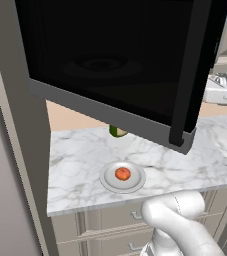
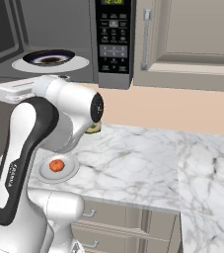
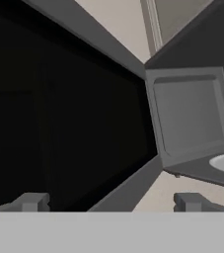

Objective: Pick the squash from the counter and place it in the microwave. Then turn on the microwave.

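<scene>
The squash (image 1: 122, 173) (image 2: 57, 165), a small orange-red lump, lies in the middle of a white plate (image 1: 107, 181) on the marble counter (image 1: 80, 155). Above it, the microwave (image 2: 114, 44) stands with its dark glass door (image 1: 110, 60) swung wide open; the black handle (image 1: 185, 90) runs down the door's right edge. Inside the cavity sits a glass turntable (image 2: 49, 60). My gripper (image 3: 111, 202) is open and empty, raised well above the squash and facing the open door and the grey cavity (image 3: 192, 113).
A green-and-white carton (image 1: 117, 131) stands at the back of the counter, partly under the door. Beige drawers (image 1: 110, 220) run below the slab. A wall cabinet (image 2: 192, 34) hangs right of the microwave. My own arm (image 2: 34, 138) blocks part of the right base view.
</scene>
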